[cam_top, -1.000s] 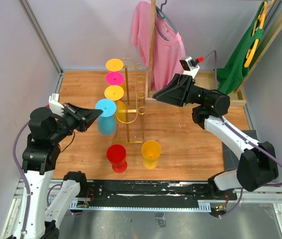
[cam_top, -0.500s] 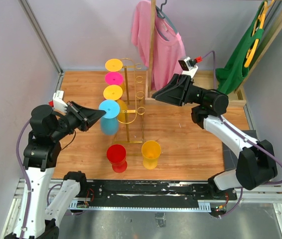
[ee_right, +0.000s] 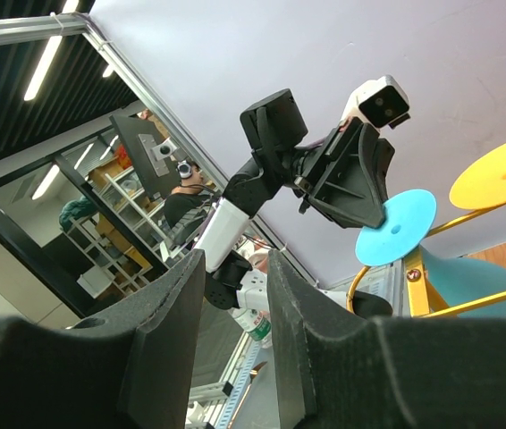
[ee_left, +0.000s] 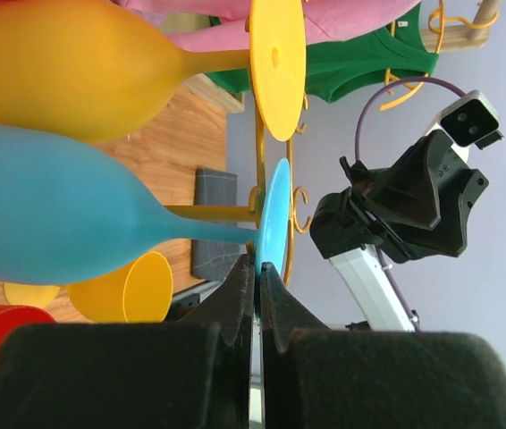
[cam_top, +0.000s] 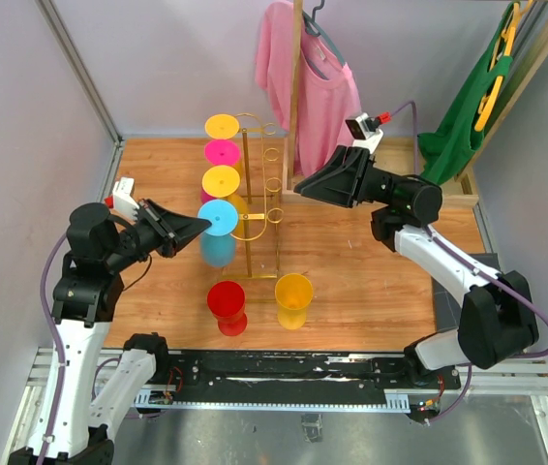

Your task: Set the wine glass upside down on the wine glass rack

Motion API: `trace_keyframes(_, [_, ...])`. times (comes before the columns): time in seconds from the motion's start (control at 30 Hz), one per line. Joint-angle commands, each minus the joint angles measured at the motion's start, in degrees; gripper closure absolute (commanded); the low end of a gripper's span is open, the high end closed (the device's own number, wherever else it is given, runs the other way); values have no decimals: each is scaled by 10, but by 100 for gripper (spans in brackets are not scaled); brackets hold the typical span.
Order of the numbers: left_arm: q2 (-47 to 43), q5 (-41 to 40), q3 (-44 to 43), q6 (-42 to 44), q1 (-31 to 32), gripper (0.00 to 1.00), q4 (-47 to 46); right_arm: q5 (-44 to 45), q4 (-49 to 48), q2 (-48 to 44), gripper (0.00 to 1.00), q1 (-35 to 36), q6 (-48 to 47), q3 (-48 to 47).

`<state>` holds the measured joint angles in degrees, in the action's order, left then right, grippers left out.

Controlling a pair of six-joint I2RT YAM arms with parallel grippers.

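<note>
Left gripper (cam_top: 195,227): tapered black jaws pinched together on the rim of the thin, flat foot disc of the blue wine glass (cam_top: 218,248). The glass is matte and smooth, foot up and rounded bowl down, at the lowest left position of the wine glass rack (cam_top: 246,184), which is thin gold wire with small ring loops. Cannot tell whether the stem is seated. Right gripper (cam_top: 300,184): jaws slightly apart, empty, near the rack's right side.

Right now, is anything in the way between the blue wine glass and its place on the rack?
Nothing visible blocks it. The left gripper holds the blue wine glass by its foot right at the gold rack, beside a hanging yellow glass. Whether it is seated is unclear.
</note>
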<state>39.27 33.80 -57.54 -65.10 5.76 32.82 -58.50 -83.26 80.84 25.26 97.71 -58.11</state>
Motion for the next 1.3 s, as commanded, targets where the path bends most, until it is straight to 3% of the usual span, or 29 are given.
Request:
trace_keyframes(0.0, [-2, 27, 8, 16, 4, 95, -7, 3, -39, -4, 65, -13, -7, 11])
trace_keyframes(0.23, [-13, 22, 12, 18, 4, 66, -6, 0, -39, -8, 64, -13, -8, 15])
trace_keyframes(0.57, [-28, 8, -8, 36, 4, 46, 17, -6, -32, -18, 61, -16, -7, 27])
trace_keyframes(0.83, [-37, -23, -51, 75, 4, 43, 80, -28, 47, -63, 60, -16, -67, 53])
trace_keyframes(0.93, [-42, -30, -59, 85, 4, 42, 97, -40, 127, -94, 59, -16, -118, 67])
trace_keyframes(1.03, [-46, -34, -65, 92, 4, 40, 107, -52, 274, -142, 57, -16, -213, 74])
trace_keyframes(1.2, [-43, -45, -89, 109, 4, 39, 129, -14, 729, -239, 55, -15, -554, 28])
trace_keyframes(1.27, [-41, -52, -107, 118, 4, 39, 149, 8, 861, -261, 55, -15, -641, 3])
